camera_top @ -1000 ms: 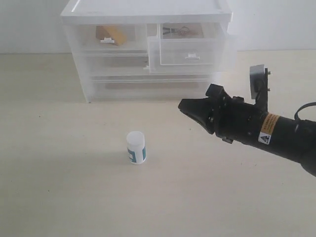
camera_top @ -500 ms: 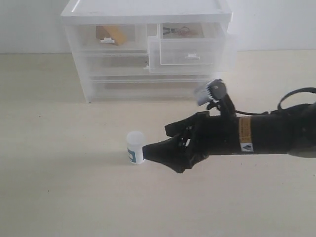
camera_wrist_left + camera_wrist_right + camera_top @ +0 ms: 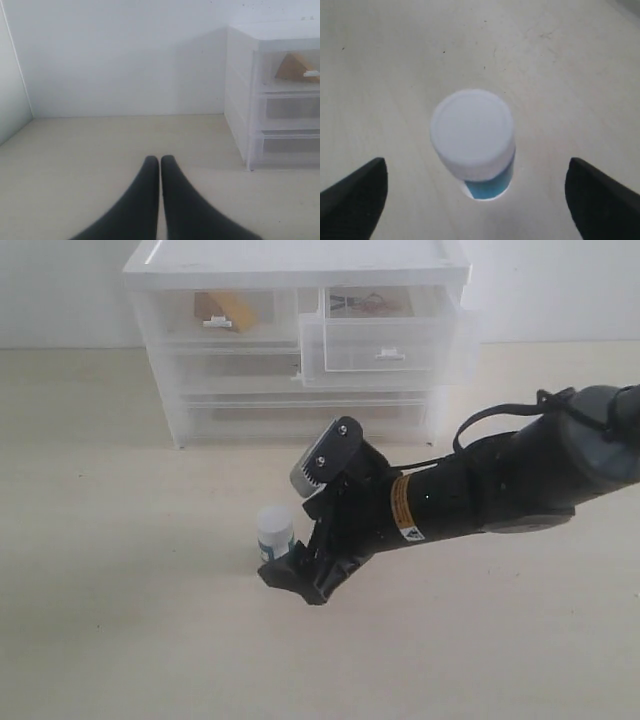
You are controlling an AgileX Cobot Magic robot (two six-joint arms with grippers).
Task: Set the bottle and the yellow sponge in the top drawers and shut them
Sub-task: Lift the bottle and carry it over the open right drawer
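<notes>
Two half-width top drawers sit side by side at the top of a translucent white drawer cabinet [image 3: 300, 260], which stands at 12 o'clock on the tabletop [image 3: 120, 640]. The left top drawer [image 3: 215, 328] is pushed in and holds the yellow sponge [image 3: 230, 310], its tan side visible through the front. The right top drawer [image 3: 385, 352] is pulled out toward 6 o'clock, its front standing proud of the cabinet face. Behind it, a small dark item on a tan card [image 3: 365, 303] is too blurred to name, and I cannot tell whether it lies in that drawer. The wide drawers [image 3: 230, 372] below are shut.

The bottle [image 3: 275, 532] stands upright on the tabletop near the middle, at about 6 o'clock from the cabinet, white cap up and teal label low on its side. The right pincer [image 3: 295, 582] comes across from 3 o'clock, tipped down, with its tips at the bottle's 5 o'clock. In the right wrist view its fingers [image 3: 355, 195] are spread wide, one on each side of the bottle and both apart from it. The left pincer [image 3: 160, 162] has its fingers pressed together tip to tip over bare tabletop, near the cabinet's side.
</notes>
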